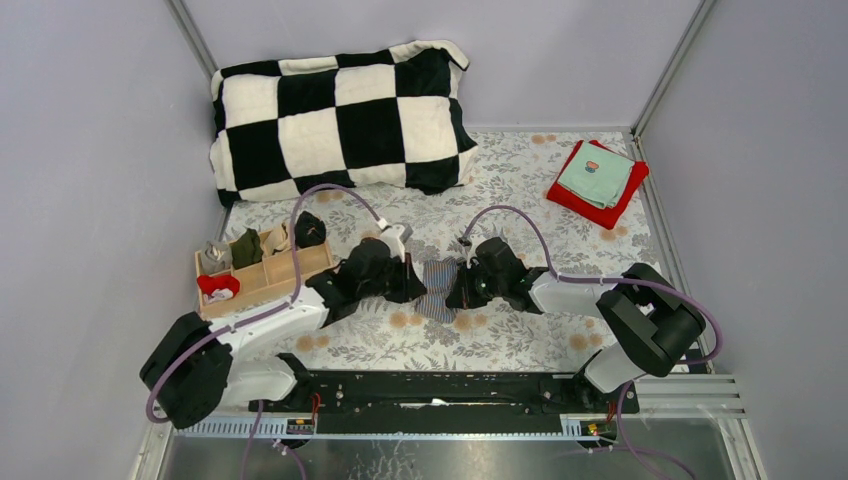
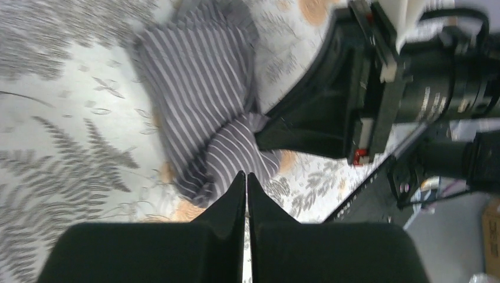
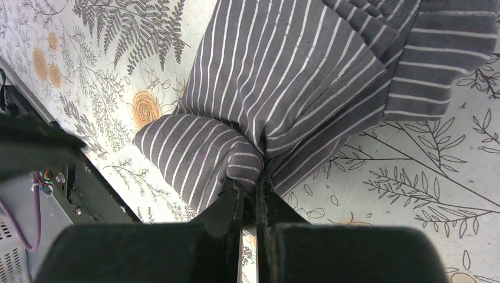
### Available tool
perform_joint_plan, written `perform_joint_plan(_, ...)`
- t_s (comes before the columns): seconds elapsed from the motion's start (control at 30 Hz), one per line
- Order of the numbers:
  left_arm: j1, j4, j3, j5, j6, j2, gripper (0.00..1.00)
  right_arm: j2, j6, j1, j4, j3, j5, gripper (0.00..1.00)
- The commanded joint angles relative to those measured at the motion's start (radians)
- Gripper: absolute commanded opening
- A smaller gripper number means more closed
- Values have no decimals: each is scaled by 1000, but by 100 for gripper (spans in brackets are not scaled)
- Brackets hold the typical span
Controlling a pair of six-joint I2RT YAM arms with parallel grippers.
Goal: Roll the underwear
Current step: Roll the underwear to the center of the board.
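The underwear [image 1: 437, 288], a grey cloth with thin pale stripes, lies bunched on the flower-printed table [image 1: 520, 335], and both arms reach in to it from opposite sides. The left gripper [image 2: 246, 180] sits at the underwear's left edge with its fingers pressed together. Its tips are in the air above the table, clear of the cloth. The right gripper [image 3: 250, 194] is at the underwear's right edge, its fingers drawn in on a puckered fold, so the cloth is pinched between them and creases fan out from that spot. Beside this pinch a small flap of the underwear is turned over into a soft rolled lump, while the rest of the cloth spreads flat and wrinkled away from the fingers. Well beyond the underwear, on the far side of the table, rests a black-and-white checked pillow [image 1: 340, 115]. To the left of the underwear stands a wooden tray [image 1: 270, 285] with compartments holding small items. Far off to the underwear's right and beyond it, a teal cloth [image 1: 597, 175] lies folded on top of a red cloth [image 1: 572, 195].
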Motion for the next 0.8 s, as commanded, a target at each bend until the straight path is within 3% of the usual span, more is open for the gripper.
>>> perform_joint_plan(0.0, -80, 88, 12, 52, 46, 68, 3, 23, -34, -4, -180, -23, 73, 6)
perform_joint_plan(0.23, -113, 164, -17, -9, 3, 161, 0, 18, -45, -4, -201, -6, 84, 7)
perform_joint_plan(0.6, -113, 151, -29, -162, -33, 217, 0, 13, -63, -4, -222, 5, 92, 10)
perform_joint_plan(0.67, -114, 152, -32, -159, -31, 240, 0, 10, -64, -4, -222, 8, 90, 14)
perform_joint_plan(0.77, -112, 153, -36, -154, -33, 271, 0, -8, -63, -5, -228, 15, 90, 28)
